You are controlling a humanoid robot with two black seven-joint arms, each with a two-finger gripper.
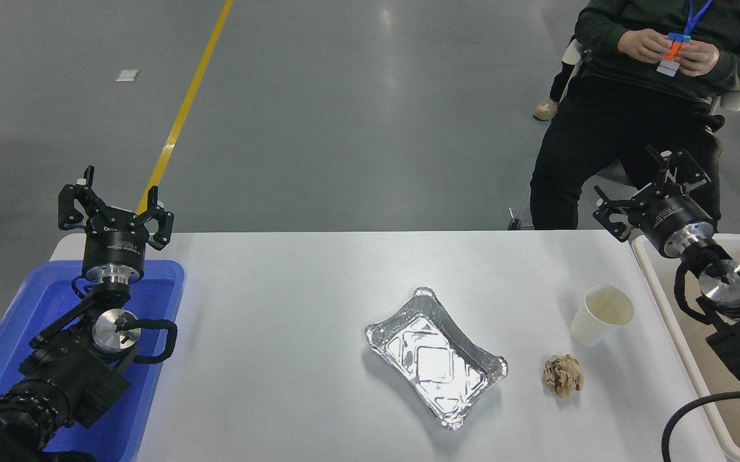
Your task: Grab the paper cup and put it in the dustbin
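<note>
**Cup upright on the table, both grippers empty**

Grey polished floor with a yellow line (191, 96) running away fills the background beyond a white table (318, 289). At the table's far right a person (645, 96) in dark clothes sits on a chair, both hands around a small coloured object on a blue lanyard.

On the table's right part stands the paper cup (601, 314), upright, its cream inside open to the camera. It rests on the bare tabletop, near the left rim of the dustbin (671, 321) but apart from it. The dustbin is a beige tub at the table's right edge, only partly in view. Just nearer than the cup, and not touching it, lies a crumpled brown paper ball (563, 375). Left of both, around the table's middle, sits an empty foil tray (435, 356), turned at an angle.

The right gripper (655, 183) hangs above the far end of the dustbin, well apart from the cup, its jaws spread and holding nothing. The left gripper (115, 208) is parked at the lower left, above the far end of a blue plastic tray (164, 301), its jaws likewise apart and empty.
</note>
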